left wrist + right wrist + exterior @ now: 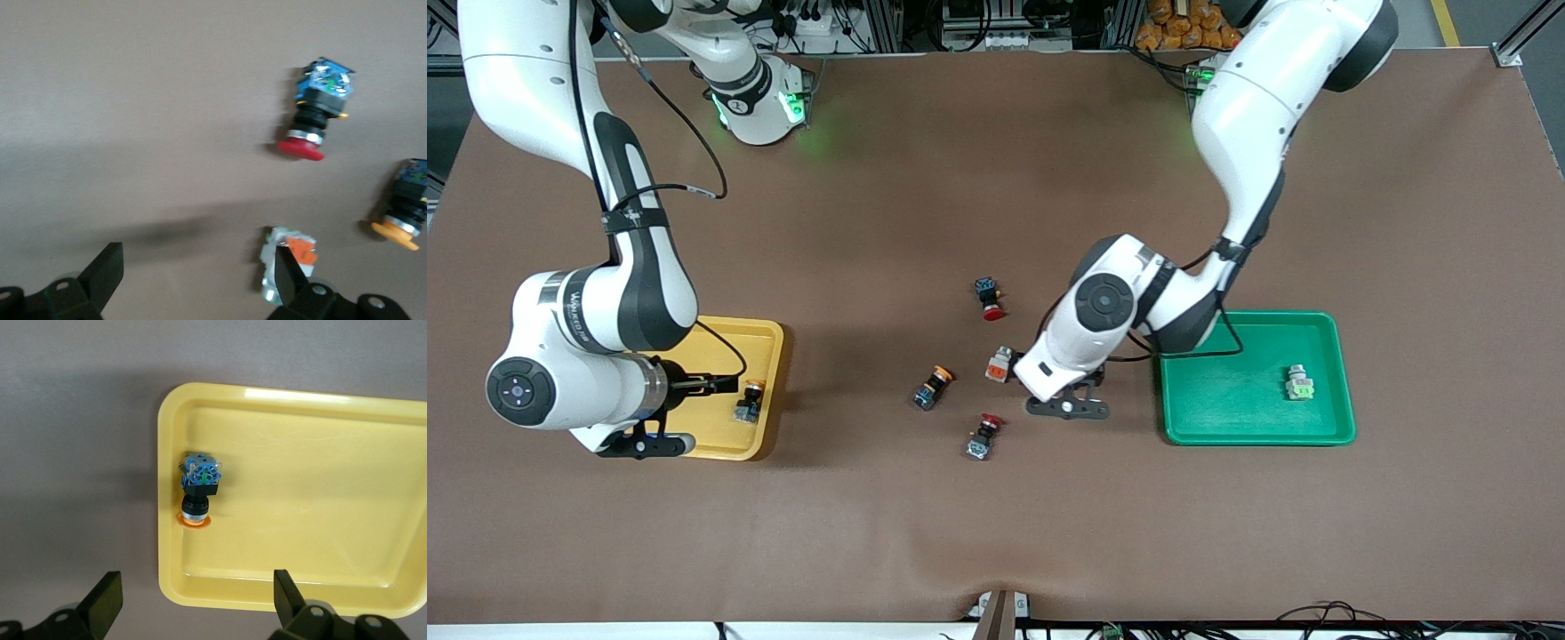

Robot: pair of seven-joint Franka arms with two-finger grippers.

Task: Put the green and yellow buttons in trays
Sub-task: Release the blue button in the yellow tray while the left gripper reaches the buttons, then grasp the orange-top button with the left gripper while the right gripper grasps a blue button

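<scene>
A brown table (pixel 996 516) carries everything. The green tray (pixel 1227 418) lies toward the left arm's end and holds one white-grey square button with a green face (pixel 1299 383), near the tray's outer short rim. The yellow tray (pixel 769 391) lies toward the right arm's end; in it an orange-capped button (pixel 750 401) lies on its side just inside the rim that faces the table's middle, its cap touching that rim in the right wrist view. The left gripper (pixel 1067 391) hangs low over the bare table between the loose buttons and the green tray, its fingers (pixel 107 270) spread wide with nothing between them; in the left wrist view one fingertip stands just beside the square orange-faced button (pixel 290 260). The right gripper (pixel 193 600) hovers over the yellow tray's rim, also spread wide and empty, with the orange-capped button lying clear of its fingers. Four buttons lie loose in the table's middle, between the trays. A red-capped one (pixel 989 299) is farthest from the front camera. The square orange-faced button is nearer, close beside the left gripper. A second orange-capped button (pixel 934 387) with a blue-black body lies on its side, a little toward the right arm's end from it. Another red-capped button (pixel 983 436) lies nearest the front camera.
</scene>
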